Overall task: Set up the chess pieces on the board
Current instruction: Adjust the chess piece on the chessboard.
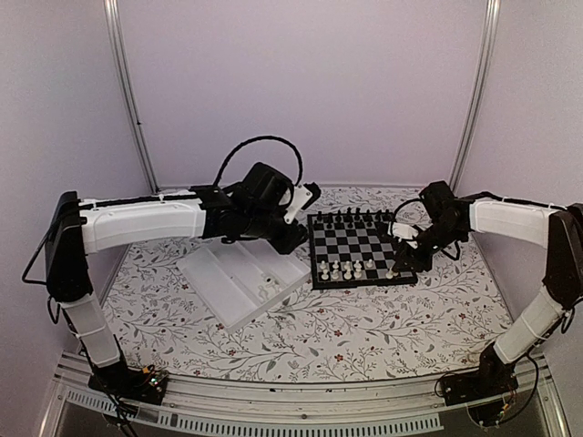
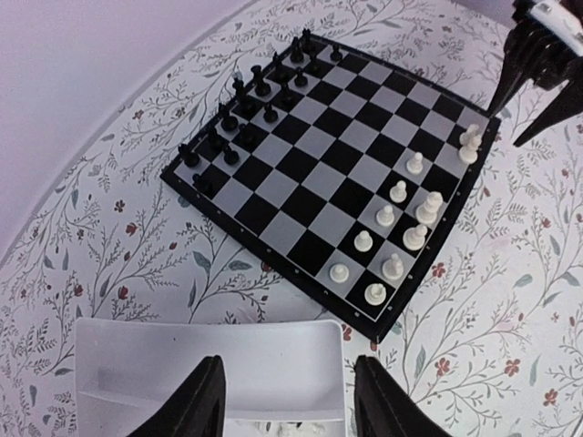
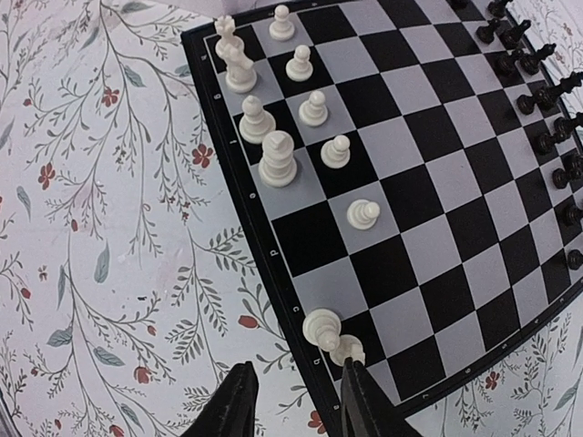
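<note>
The board (image 1: 363, 244) lies right of centre, with several white chess pieces (image 1: 346, 269) in two partial rows along its near edge. In the right wrist view two white pieces (image 3: 332, 337) stand touching each other at the board's (image 3: 428, 209) near corner. My right gripper (image 3: 293, 402) is open over the board's border just beside them, its right fingertip (image 3: 357, 387) next to one piece, nothing between the jaws. My left gripper (image 2: 290, 401) hangs open and empty over the white tray (image 2: 182, 364), short of the board (image 2: 310, 173). More white pieces (image 2: 291, 426) lie in the tray.
Black chessmen (image 1: 351, 218) fill the board's far rows. The compartmented tray (image 1: 228, 278) sits left of the board on the flowered cloth, loose pieces (image 1: 269, 288) in its near end. My right gripper (image 2: 537, 55) shows at the board's right corner in the left wrist view.
</note>
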